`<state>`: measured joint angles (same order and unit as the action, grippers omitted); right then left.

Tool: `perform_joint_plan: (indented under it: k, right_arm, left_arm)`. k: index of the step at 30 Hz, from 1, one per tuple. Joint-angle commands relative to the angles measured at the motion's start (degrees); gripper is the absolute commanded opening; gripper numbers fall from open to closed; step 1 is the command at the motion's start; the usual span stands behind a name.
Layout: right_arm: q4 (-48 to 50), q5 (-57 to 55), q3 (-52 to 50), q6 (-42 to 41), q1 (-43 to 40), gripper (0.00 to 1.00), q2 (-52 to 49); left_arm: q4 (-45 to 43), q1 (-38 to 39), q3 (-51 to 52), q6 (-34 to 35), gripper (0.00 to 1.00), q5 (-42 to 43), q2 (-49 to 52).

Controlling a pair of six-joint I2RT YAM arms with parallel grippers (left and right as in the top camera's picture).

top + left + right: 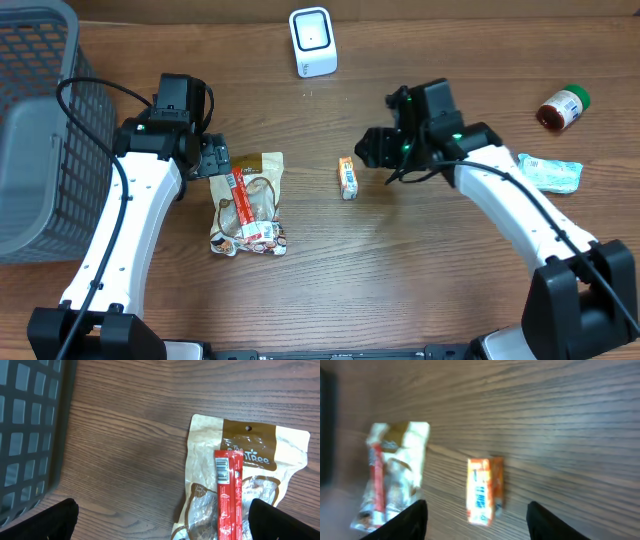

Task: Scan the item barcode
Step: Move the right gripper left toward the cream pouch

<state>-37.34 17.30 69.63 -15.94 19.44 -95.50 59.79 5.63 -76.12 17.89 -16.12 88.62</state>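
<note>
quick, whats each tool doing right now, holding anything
left tool: open, holding nothing
right tool: open, holding nothing; the orange box lies free on the table

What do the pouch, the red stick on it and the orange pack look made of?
Pouch: plastic film, it seems; wrinkled, with a clear window.
Red stick: glossy film, plastic or foil; thin and flat.
Orange pack: perhaps printed card, going by its boxy edges; too blurred to be sure.

Overhead: looking straight down from high, taking in the whole brown wooden table [330,290].
Left wrist: hovering close, facing down at the beige plastic snack pouch [205,450].
Right wrist: looking down nearby, sharing that pouch with both others.
</note>
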Motion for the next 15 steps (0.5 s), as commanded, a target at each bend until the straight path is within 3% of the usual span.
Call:
perform_joint_plan:
  k: [1,9,15]
  right_arm:
    - [-2.3,-13.2,0.8,3.3,4.9,0.7,0.4]
    - [1.0,-22.4,0.8,3.6,13.9,0.72,-8.4]
    - [3.5,-24.1,0.8,3.6,14.3,0.72,-11.9]
  left_arm:
    - [-0.1,0.1,-0.1,-0.1,1.0,-0.4,0.2]
    - [-0.1,0.0,-0.1,-0.1,1.0,-0.4,0.2]
    - [-0.1,0.0,-0.1,-0.1,1.0,-0.4,0.2]
